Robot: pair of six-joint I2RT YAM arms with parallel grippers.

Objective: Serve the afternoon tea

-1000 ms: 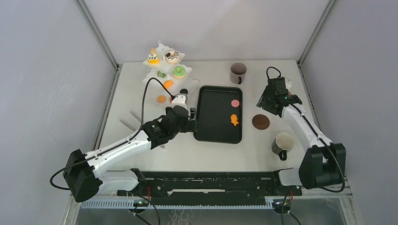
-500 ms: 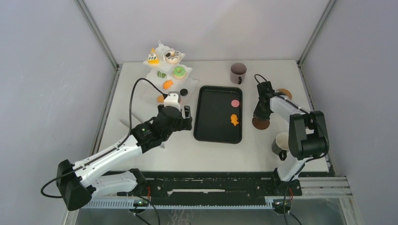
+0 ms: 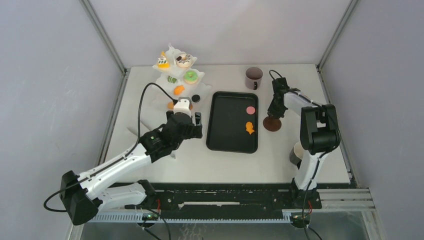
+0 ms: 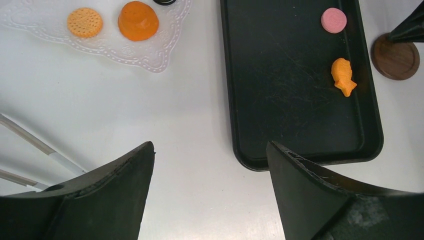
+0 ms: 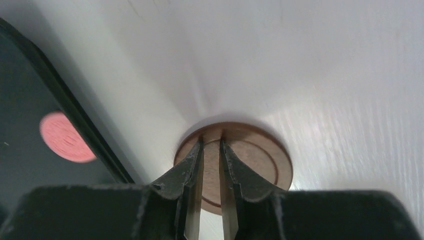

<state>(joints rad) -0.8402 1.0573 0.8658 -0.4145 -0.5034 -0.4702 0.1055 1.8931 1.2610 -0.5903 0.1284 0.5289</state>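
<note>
Right arm (image 3: pixel 294 100) steep, jaws atop coaster (image 3: pixel 273 127)

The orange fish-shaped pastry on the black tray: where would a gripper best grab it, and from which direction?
Probably from straight above, pinching the orange fish pastry across its narrow middle, one finger on each long side. It lies flat on the black tray, whose raised rim blocks a sideways approach, and the pink cookie sits well clear.
</note>
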